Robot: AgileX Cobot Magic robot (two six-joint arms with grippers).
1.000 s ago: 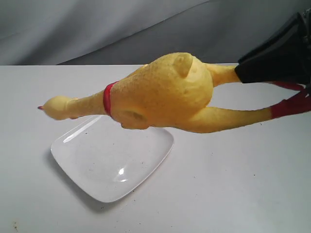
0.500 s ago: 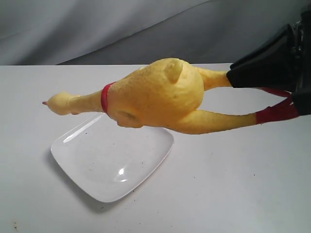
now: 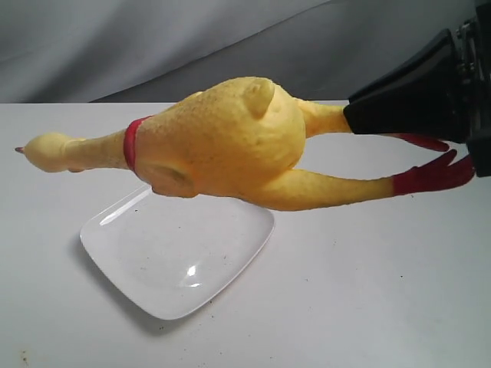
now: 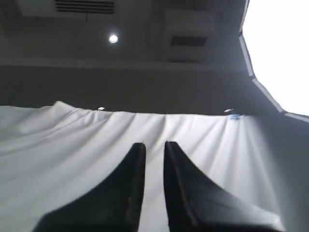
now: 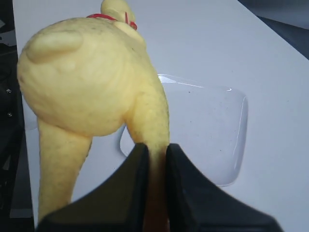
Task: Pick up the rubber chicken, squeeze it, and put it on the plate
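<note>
Leftward, the rubber chicken (image 3: 222, 138) has been carried by the right end effector (image 5: 153, 149), which is clamped on one leg and hides part of it. The pebbled yellow body is held level above the plate (image 3: 153, 268), whose far edge is covered. The left end effector (image 4: 153, 145) is seen nearly closed, empty.

No readable text — none anywhere

The long yellow rubber chicken (image 3: 222, 142) has a red collar band (image 3: 134, 141), red feet (image 3: 430, 175) and a red beak tip (image 3: 18, 149). The glossy white rounded-square plate (image 3: 153, 268) shows small dark specks and lies on a plain white table (image 3: 383, 307). The right gripper (image 5: 154, 151) is black.
</note>
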